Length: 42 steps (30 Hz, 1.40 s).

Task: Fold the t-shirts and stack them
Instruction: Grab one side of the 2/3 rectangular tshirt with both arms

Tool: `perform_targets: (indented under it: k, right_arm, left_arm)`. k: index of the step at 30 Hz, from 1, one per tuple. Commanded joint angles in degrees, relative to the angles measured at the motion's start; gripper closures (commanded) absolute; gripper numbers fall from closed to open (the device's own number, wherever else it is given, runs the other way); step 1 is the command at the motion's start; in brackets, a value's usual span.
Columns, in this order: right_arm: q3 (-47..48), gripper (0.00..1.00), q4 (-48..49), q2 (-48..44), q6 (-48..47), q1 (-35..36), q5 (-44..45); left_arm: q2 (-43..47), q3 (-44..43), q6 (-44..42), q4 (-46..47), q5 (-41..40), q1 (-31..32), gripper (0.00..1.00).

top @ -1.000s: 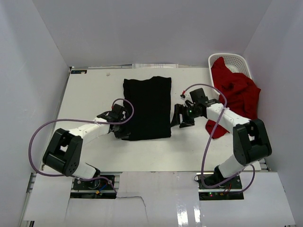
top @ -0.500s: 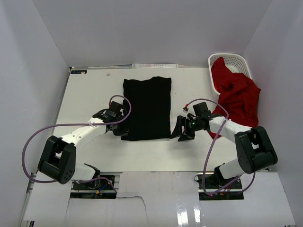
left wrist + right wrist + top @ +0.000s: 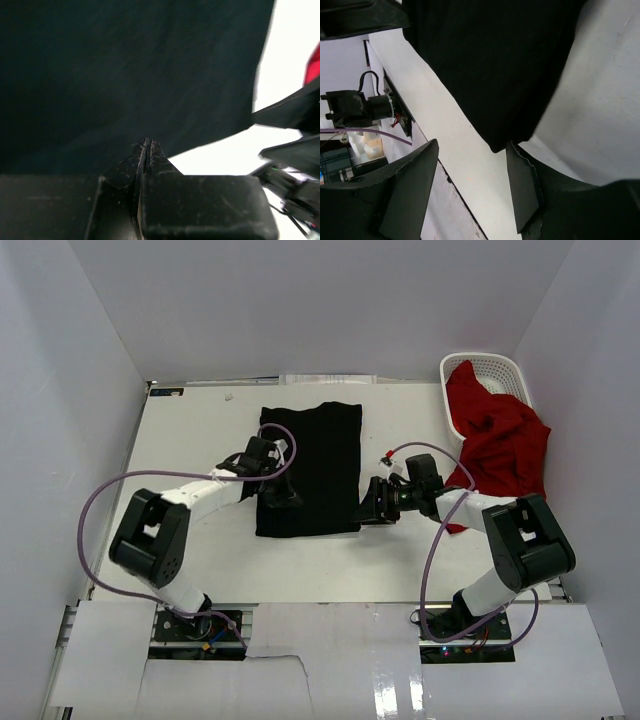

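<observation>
the black t-shirt (image 3: 310,465) is what i could spoil from here. it lies flat on the desk (image 3: 190,440) as a tidy upright rectangle, and it is soft cloth in what i take to be several layers. if my right fingers (image 3: 372,506) close too shallow, i judge they would catch only the top layer, or nothing, and a lift would peel the fold open. if my two sides pull unevenly, the rectangle would skew or bunch in the middle. both sets of fingers work at the near end of the same shirt, so they could also knock together. the red t-shirt (image 3: 500,440) is a second worry. it hangs out of the white basket (image 3: 500,368) at the far right and trails down onto the desk near my right arm, so a careless swing might drag it along.

my left fingers (image 3: 148,149) are pressed together, with only a thin seam between them. they sit low over the near left part of the black cloth, and its near edge runs just past the tips. i cannot tell whether a pinch of cloth is caught in that seam. my right fingers stand apart at the shirt's near right corner. from the right wrist, the corner pokes into the gap between them, close to one finger and clear of the other. nothing is clamped there yet. the red shirt is well apart from both sets of fingers.
</observation>
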State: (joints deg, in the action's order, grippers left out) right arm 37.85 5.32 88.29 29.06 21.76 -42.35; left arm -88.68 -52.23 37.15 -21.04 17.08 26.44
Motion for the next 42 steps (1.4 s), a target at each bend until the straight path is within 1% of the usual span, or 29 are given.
perform_targets:
  k: [1, 2, 4, 5, 10, 15, 18, 19, 20, 23, 24, 25, 30, 32, 34, 37, 42]
  right_arm:
    - [-2.6, 0.37, 10.0, 1.2, 2.0, 0.0, -4.1]
    - [-3.1, 0.37, 11.3, 1.3, 2.5, 0.0, -4.5]
    - [-4.7, 0.37, 14.2, 1.6, 4.2, 0.0, -5.6]
    - [-5.1, 0.37, 16.5, 1.7, 4.8, 0.0, -6.4]
    - [-6.6, 0.38, 20.8, 2.1, 7.1, 0.0, -7.3]
    - [-6.5, 0.38, 22.5, 2.9, 7.1, 0.0, -7.7]
    - [-6.4, 0.39, 23.6, 4.2, 7.5, 0.0, -8.1]
    - [-6.3, 0.39, 23.6, 4.4, 7.3, 0.0, -8.0]
    - [-6.2, 0.39, 23.5, 5.0, 6.9, 0.0, -7.8]
    - [-5.1, 0.4, 20.7, 5.4, 4.6, 0.0, -6.7]
    - [-3.8, 0.41, 17.2, 5.2, 3.6, 0.0, -6.6]
    - [-3.5, 0.41, 16.0, 5.0, 2.9, 0.0, -6.6]
    - [-3.4, 0.41, 14.1, 2.4, 1.2, 0.0, -5.7]
    - [-2.6, 0.42, 13.1, 3.5, -0.9, 0.0, -5.1]
    - [0.1, 0.44, 8.2, 5.0, -3.1, 0.0, -4.3]
    - [0.9, 0.44, 5.9, 4.9, -5.6, 0.0, -2.7]
    - [0.6, 0.44, 9.1, 6.2, -4.5, 0.0, -3.5]
  left_arm:
    - [-6.3, -4.4, 1.7, 10.6, 11.6, 0.8, 0.89]
    - [-10.8, -7.4, 2.0, 11.4, 13.0, 1.2, 0.9]
    - [-15.0, -10.8, 2.8, 12.6, 16.3, 2.6, 0.91]
    - [-18.6, -13.8, 3.4, 13.6, 17.1, 2.9, 0.91]
    - [-23.7, -19.7, 5.5, 16.6, 20.0, 5.4, 0.92]
    - [-23.6, -19.4, 8.2, 19.8, 23.3, 5.9, 0.93]
    - [-23.6, -18.1, 9.3, 20.6, 25.4, 6.0, 0.93]
    - [-23.6, -17.2, 9.4, 22.7, 25.6, 6.0, 0.93]
    - [-23.5, -16.9, 9.5, 22.9, 25.9, 6.1, 0.93]
    - [-23.4, -15.7, 9.6, 23.3, 26.0, 6.2, 0.93]
    - [-23.5, -15.5, 9.4, 23.4, 26.1, 6.3, 0.93]
    - [-23.5, -15.3, 9.4, 23.4, 26.2, 6.3, 0.93]
    - [-24.2, -14.4, 9.1, 24.3, 26.8, 6.6, 0.94]
    - [-24.8, -14.0, 9.3, 24.8, 27.2, 6.9, 0.94]
    - [-25.1, -14.0, 9.3, 24.9, 27.5, 7.3, 0.94]
    - [-25.1, -14.0, 9.3, 24.9, 27.4, 7.5, 0.95]
    - [-25.7, -14.1, 9.3, 25.0, 27.8, 7.6, 0.95]
